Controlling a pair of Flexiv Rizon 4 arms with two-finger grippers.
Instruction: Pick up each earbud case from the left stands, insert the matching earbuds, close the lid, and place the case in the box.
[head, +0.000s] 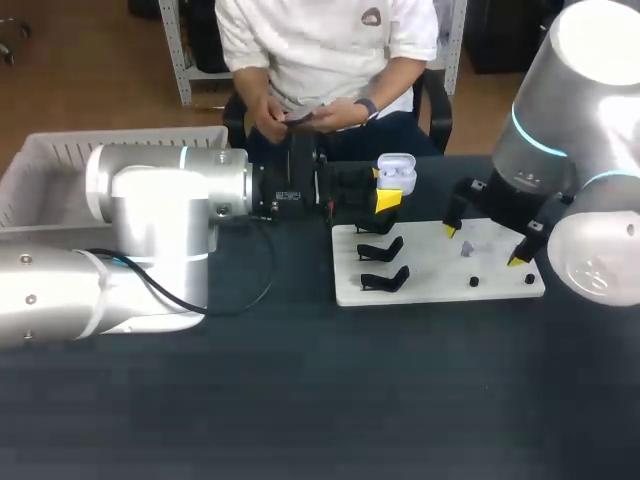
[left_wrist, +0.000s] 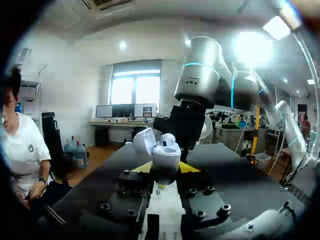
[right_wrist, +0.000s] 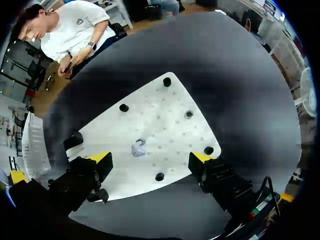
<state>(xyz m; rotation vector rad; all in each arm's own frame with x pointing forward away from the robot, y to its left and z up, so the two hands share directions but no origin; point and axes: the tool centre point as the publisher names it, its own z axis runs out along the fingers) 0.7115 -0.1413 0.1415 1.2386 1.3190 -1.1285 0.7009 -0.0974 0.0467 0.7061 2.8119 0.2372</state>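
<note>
Your left claw gripped the earbud case, its lid open, above the desk at the white board's far edge. Your right claw hung spread wide over that board, above a lone earbud.

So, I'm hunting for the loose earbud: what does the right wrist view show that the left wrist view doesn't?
Of the two, only the right wrist view shows the small pale earbud, lying loose on the white perforated board under the open right claw, along with the black round pegs. The left wrist view shows the open white earbud case, lid up, clamped in the left claw. Both views show the dark table and part of the board.
</note>
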